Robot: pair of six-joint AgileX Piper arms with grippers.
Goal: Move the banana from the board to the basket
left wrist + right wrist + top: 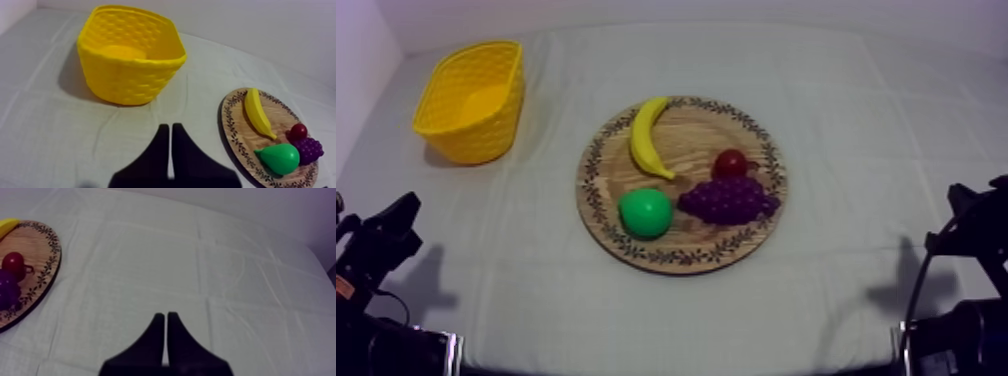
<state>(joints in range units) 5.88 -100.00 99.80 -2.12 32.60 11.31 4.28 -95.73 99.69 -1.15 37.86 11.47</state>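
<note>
Because the banana [648, 138] lies on the far left part of the board [681, 258], along the rim on the side toward the basket [441, 95], the left arm looks the better one for the pick. The left pincer [170, 128] is clenched on nothing, its fingers pressed into a wedge over bare cloth, pointing between basket and board. It will need to spread them before descending. A grasp across the banana's middle, fingers square to its length, should hold best, since the ends taper and the toy skin looks smooth and apt to slip. The lift should clear the basket's wall before any release over its empty hollow.

The right pincer [165, 316] is likewise clenched on nothing, over the bench [200, 263] and apart from the board. The pear [645, 212] sits just beside the banana's near tip, so a grasp low on that end risks a nudge. The red fruit [730, 162] and grapes [728, 199] lie farther right, out of the path.
</note>
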